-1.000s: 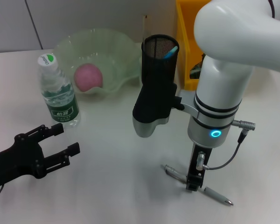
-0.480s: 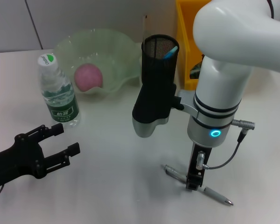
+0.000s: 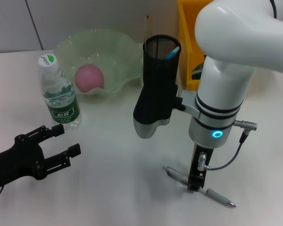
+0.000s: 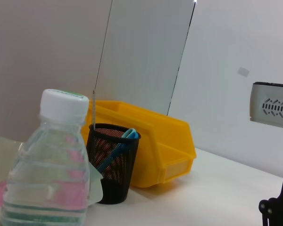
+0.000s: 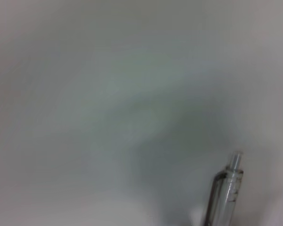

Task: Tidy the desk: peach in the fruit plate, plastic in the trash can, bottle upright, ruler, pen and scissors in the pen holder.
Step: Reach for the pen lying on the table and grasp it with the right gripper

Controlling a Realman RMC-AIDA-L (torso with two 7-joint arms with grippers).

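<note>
A silver pen (image 3: 217,195) (image 5: 224,188) lies on the white desk (image 3: 122,188) at the front right. My right gripper (image 3: 194,184) points straight down onto its middle. Low at the front left, my left gripper (image 3: 67,140) hangs open and empty. The bottle (image 3: 59,94) (image 4: 49,169) stands upright. The pink peach (image 3: 88,77) lies in the green fruit plate (image 3: 118,52). From the black mesh pen holder (image 3: 159,61) (image 4: 113,162) stick the blue scissors (image 3: 172,52) (image 4: 117,149) and the clear ruler (image 3: 146,28) (image 4: 94,108). The yellow trash can (image 3: 188,33) (image 4: 155,141) stands behind it. The plastic is out of view.
My right arm's white forearm (image 3: 221,99) and its dark wrist camera housing (image 3: 153,110) hang over the desk's middle right and hide part of the pen holder and trash can. A grey wall (image 3: 85,16) closes the back of the desk.
</note>
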